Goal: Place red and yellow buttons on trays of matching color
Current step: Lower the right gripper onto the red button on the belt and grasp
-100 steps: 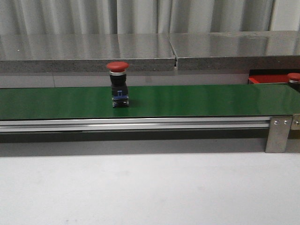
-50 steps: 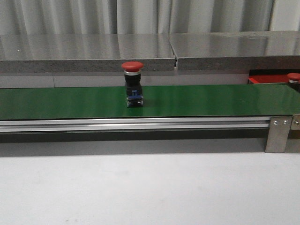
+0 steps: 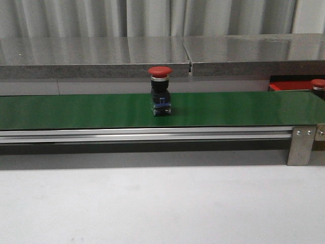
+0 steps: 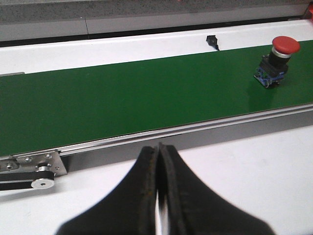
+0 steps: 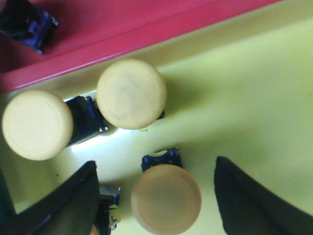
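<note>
One red button (image 3: 160, 91) stands upright on the green belt (image 3: 76, 109), about midway along it, ready for a pick. Beyond the belt's right end, the red tray (image 3: 289, 85) shows an edge with another red cap on it. Left gripper (image 4: 159, 161) hovers over the white table (image 4: 274, 166) beside the belt, jaws together, empty. Right gripper (image 5: 156, 196) hangs over the yellow tray (image 5: 254, 88), jaws apart around a yellow button (image 5: 166, 198), two more crowding close.

Button (image 3: 160, 94) upright on belt (image 3: 76, 111)
</note>
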